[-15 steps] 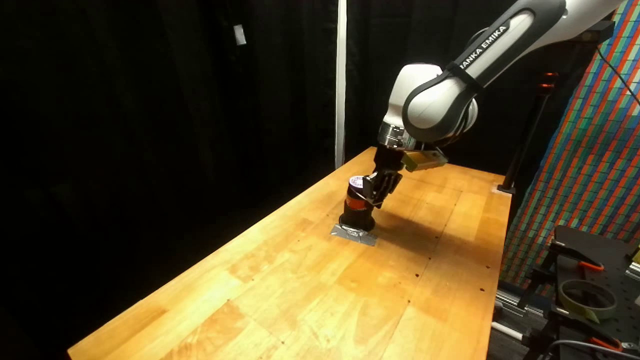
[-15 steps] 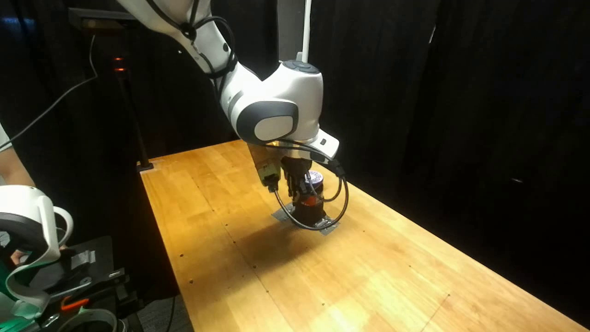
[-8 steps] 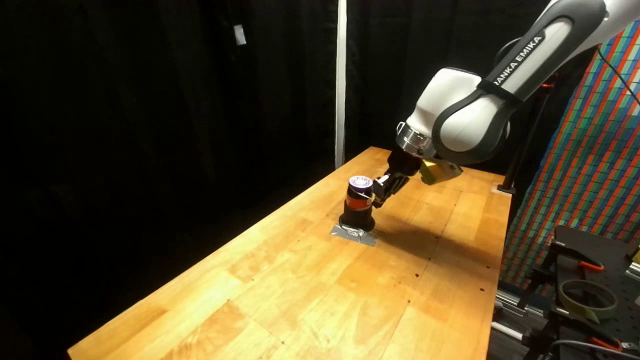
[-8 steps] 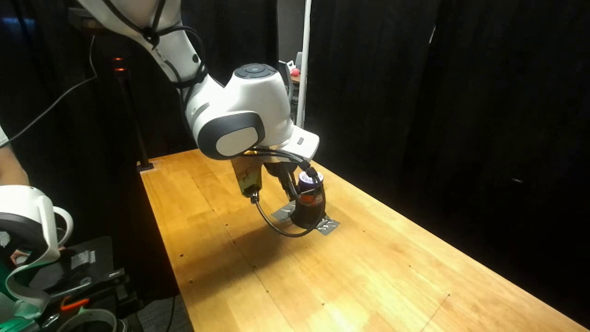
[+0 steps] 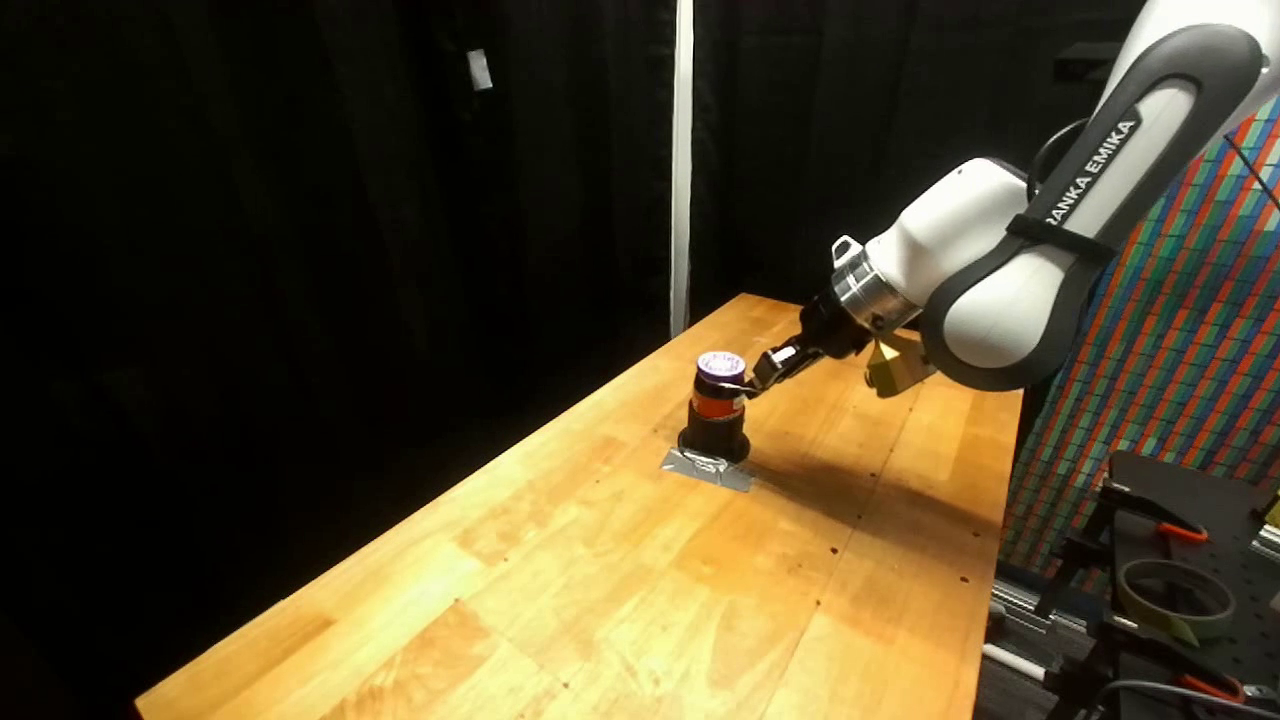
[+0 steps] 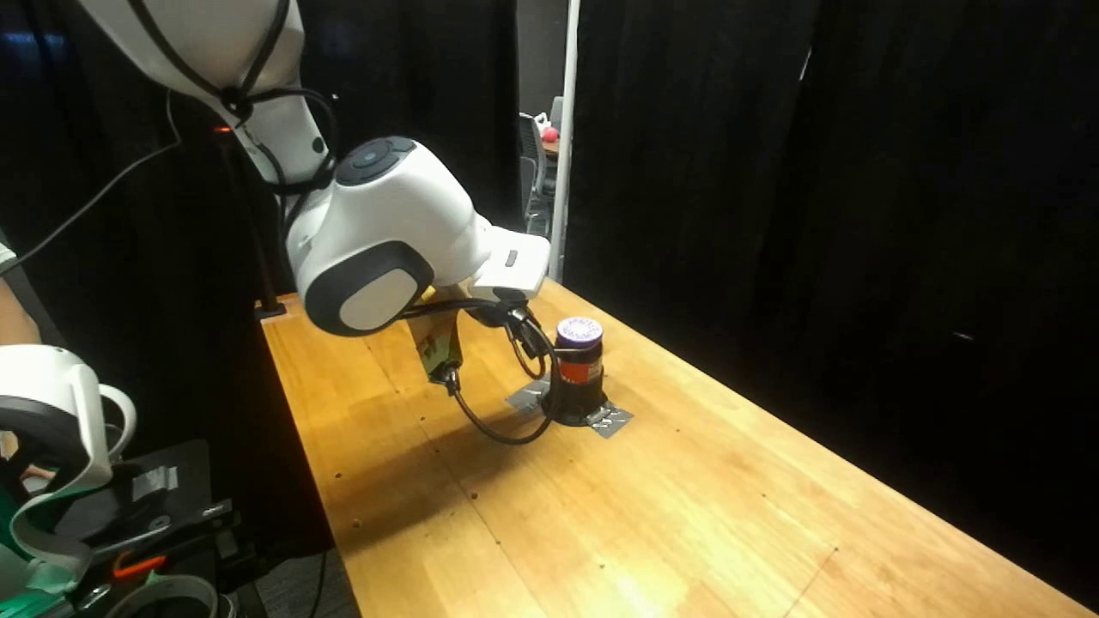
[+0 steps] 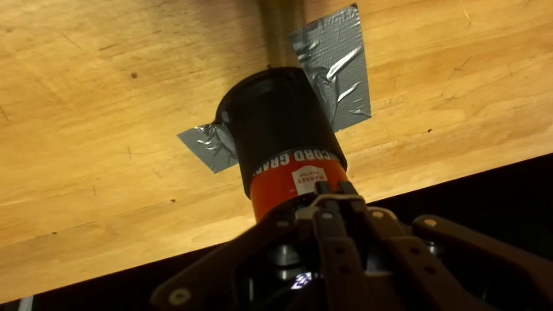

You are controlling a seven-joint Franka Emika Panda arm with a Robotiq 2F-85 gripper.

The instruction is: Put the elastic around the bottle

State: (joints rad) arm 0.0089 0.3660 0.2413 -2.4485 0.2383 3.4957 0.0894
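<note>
- Bottle point(image 5: 717, 405) is standing upright on the table point(image 5: 640, 580), elastic point(image 7: 345, 197) apparently circling it.
- In an exterior view, gripper point(image 5: 756, 383) is sitting at its two o'clock, fingers together, elastic crossing the tips.
- Only unhooking is apparently remaining.

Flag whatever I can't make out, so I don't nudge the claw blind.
Elastic: too thin in both exterior views to trace fully around the bottle.
Lid: lettering too small in both exterior views; mostly hidden by the claw in the wrist view.
The claw's tips: obscured by the cable in an exterior view.
Person: cut off by the left edge in an exterior view.
</note>
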